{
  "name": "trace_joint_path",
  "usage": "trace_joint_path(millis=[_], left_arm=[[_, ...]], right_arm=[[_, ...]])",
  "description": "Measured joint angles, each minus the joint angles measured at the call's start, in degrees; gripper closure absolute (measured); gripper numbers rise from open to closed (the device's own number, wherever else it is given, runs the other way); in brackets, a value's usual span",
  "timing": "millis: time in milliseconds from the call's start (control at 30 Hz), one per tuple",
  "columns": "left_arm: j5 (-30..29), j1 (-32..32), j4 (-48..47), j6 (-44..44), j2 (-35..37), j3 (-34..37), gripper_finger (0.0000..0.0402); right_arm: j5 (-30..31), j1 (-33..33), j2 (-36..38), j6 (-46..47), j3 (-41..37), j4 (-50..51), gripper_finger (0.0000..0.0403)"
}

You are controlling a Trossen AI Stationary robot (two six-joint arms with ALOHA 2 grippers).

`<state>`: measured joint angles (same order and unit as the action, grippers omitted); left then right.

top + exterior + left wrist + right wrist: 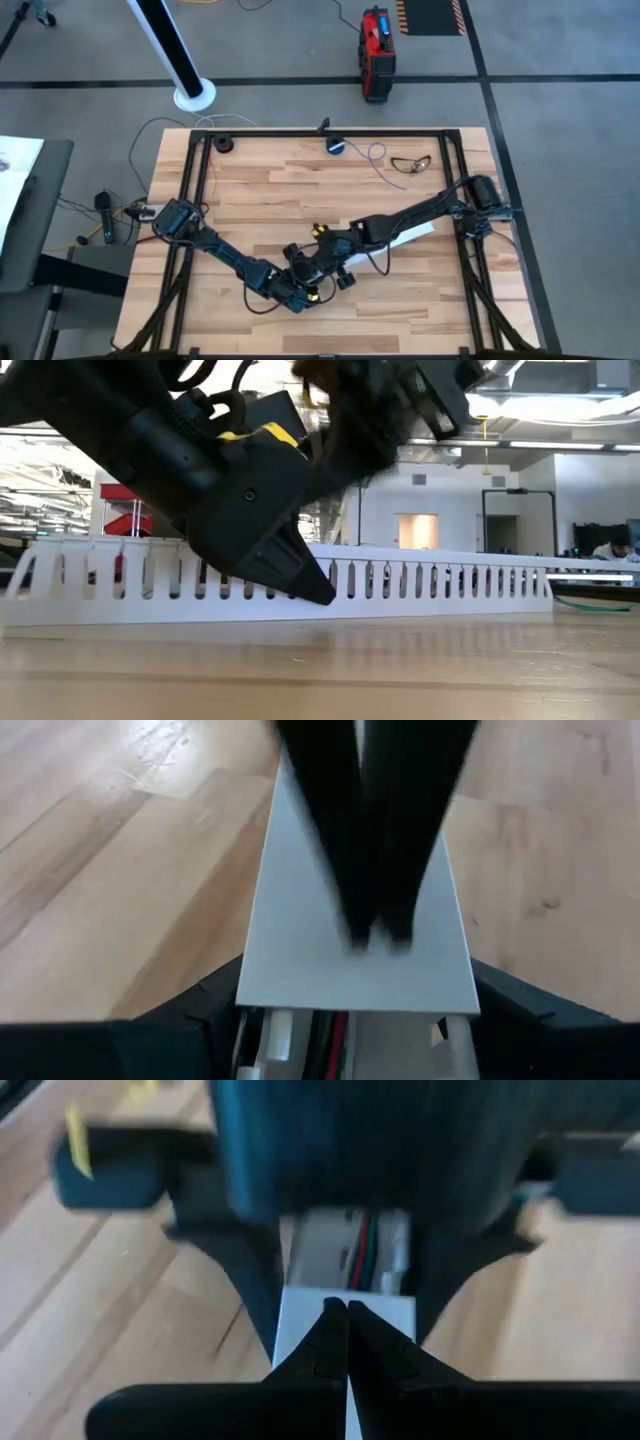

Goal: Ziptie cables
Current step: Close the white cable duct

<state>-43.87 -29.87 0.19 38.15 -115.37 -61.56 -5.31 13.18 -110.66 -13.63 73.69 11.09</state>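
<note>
At the near middle of the wooden table the two arms meet head-on over a long white perforated strip that runs off toward the right. The left gripper comes in from the near left. Its jaws stand wide apart, with one dark finger against each long edge of the strip, so it holds the strip across its width. Facing it, the right gripper reaches in from the far right with its fingers pressed together and their tips on the strip's flat face. I cannot tell whether they nip anything. Well apart from both grippers, at the far right of the table, there are safety glasses that nothing touches. Just left of them a pale cord curls to a small round blue-black device at the far edge. Beyond the table a red case stands on the floor.
</note>
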Motion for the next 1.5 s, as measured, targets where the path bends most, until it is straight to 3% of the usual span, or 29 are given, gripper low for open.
trace_joint_path(millis=[133, 267, 433, 800, 1133, 1233, 1500], left_arm=[[-0.1, 0.5, -0.1, -0.4, 0.0, 0.0, 0.0159], [0.7, 1.1, 0.1, -1.8, 0.0, 0.0, 0.0159], [1.4, 1.9, 0.2, -3.2, 0.0, -0.1, 0.0159], [3.1, 3.1, 1.4, -4.9, 0.0, -0.1, 0.0159], [4.2, 3.0, 1.3, -5.3, 0.0, -0.1, 0.0159], [4.1, 3.1, 1.7, -6.5, 0.0, 0.0, 0.0159], [4.2, 3.3, 2.2, -8.4, 0.0, -0.1, 0.0159]], right_arm=[[2.0, 0.1, 2.5, -1.4, 3.8, 4.5, 0.0403], [6.3, -0.1, 3.0, -2.0, 6.5, 16.2, 0.0403], [7.2, -0.8, 3.2, -3.5, 5.3, 26.1, 0.0403], [5.5, -0.6, 0.4, -4.1, 4.0, 24.9, 0.0403], [1.7, 0.1, -4.5, -4.9, 4.1, 13.8, 0.0403], [-0.2, -0.1, -4.2, -4.1, 4.2, 10.0, 0.0403], [2.7, -0.1, 0.9, -4.3, 5.8, 11.5, 0.0403]])
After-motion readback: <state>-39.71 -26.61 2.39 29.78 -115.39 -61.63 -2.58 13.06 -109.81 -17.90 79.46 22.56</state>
